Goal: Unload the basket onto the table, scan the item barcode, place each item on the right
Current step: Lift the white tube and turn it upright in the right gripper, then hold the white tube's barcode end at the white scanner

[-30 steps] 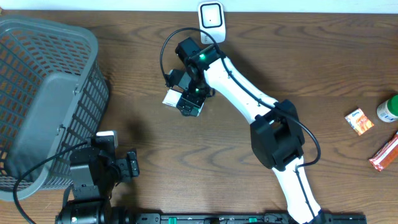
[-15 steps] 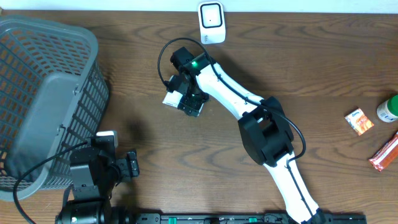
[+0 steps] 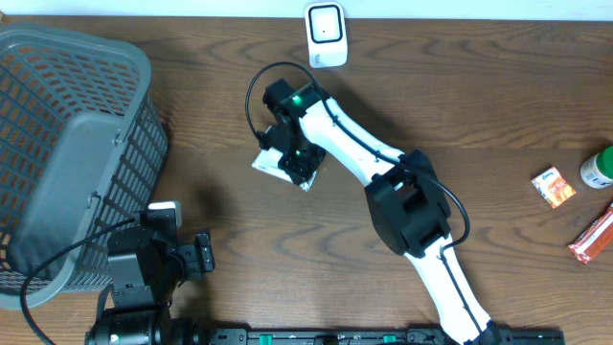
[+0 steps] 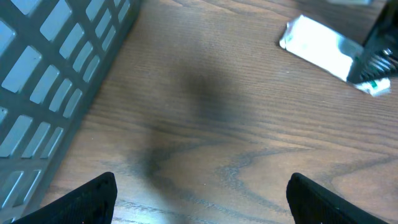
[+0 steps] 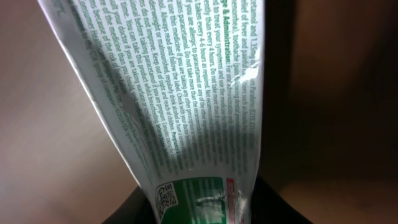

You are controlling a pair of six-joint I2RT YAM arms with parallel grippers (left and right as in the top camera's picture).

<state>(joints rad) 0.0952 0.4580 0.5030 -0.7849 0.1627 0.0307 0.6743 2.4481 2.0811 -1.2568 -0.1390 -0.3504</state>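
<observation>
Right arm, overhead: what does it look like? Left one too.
Right arm: white links, black joint housings, a green light at the wrist, a looped black cable beside it. Left arm: all black, trailing cable, dark fingers.

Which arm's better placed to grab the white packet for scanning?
Right. The right gripper is at the packet, which fills its wrist view. The left gripper sits open beside the basket, apart from it.
</observation>
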